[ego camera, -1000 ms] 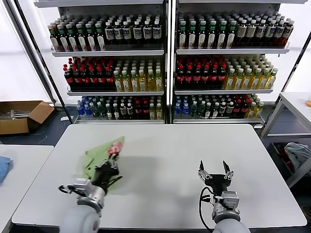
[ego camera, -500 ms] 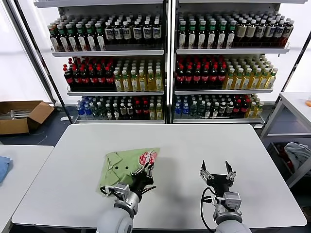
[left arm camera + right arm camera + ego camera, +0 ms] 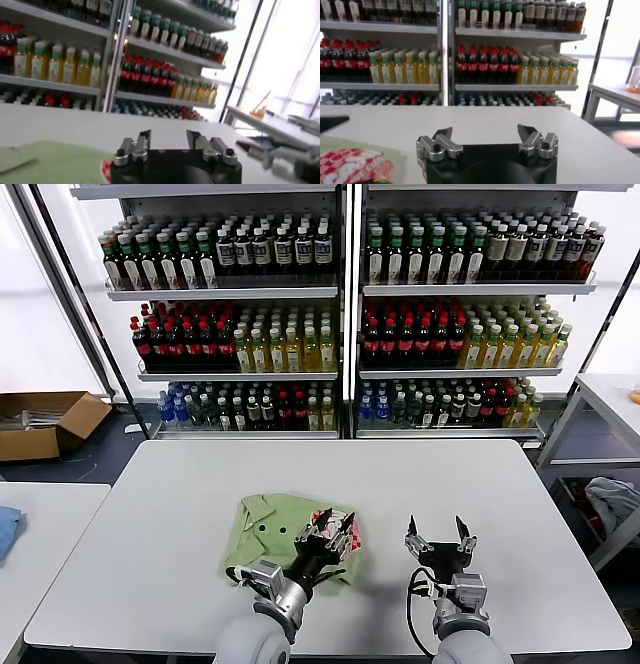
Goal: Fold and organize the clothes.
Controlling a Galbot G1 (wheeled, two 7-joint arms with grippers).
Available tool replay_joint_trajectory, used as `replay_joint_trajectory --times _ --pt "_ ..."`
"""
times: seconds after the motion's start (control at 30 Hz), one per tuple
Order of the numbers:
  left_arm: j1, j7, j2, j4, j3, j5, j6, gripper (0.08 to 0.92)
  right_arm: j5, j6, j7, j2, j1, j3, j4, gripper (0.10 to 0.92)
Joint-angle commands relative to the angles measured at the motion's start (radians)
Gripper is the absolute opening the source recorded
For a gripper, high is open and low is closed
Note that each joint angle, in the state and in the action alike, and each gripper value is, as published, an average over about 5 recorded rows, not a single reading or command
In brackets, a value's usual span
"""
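The light green polo shirt (image 3: 290, 531) lies in a folded heap on the white table (image 3: 520, 514), a little toward nine o'clock of the table's middle and about midway between the near and far edges, its collar and two small dark buttons facing up at the heap's ten o'clock side. A red-and-white printed logo (image 3: 348, 529) sits at the shirt's three o'clock edge; its lettering is too small and creased to read, and the right wrist view shows only a red patch with white marks (image 3: 351, 165). The left gripper (image 3: 328, 531) hovers over that logo end of the shirt with its fingers spread apart, nothing between them. The right gripper (image 3: 438, 535) waits at three o'clock of the shirt, fingers likewise apart and empty. Behind the table, shelves (image 3: 345, 289) carry rows of bottles with red, green, white and yellow caps; their labels cannot be read.
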Motion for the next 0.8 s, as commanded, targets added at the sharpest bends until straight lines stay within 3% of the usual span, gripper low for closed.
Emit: replay_joint_trajectory --times 0.03,0.33,0.8 --pt "-0.008 -0.072 0.027 -0.078 -0.071 -0.013 0.002 0.577 0.271 -0.107 0.04 -0.02 0.088 -0.046 -0.019 0.823" --pt "0.049 -0.112 0.123 -0.126 -0.254 0.027 0.058 0.807 0.453 -0.14 0.103 -0.054 0.162 -0.193 -0.034 0.823" --pt "0.099 -0.121 0.138 -0.179 -0.363 0.004 0.059 0.823 0.478 -0.141 0.199 -0.047 0.17 -0.22 -0.066 0.823"
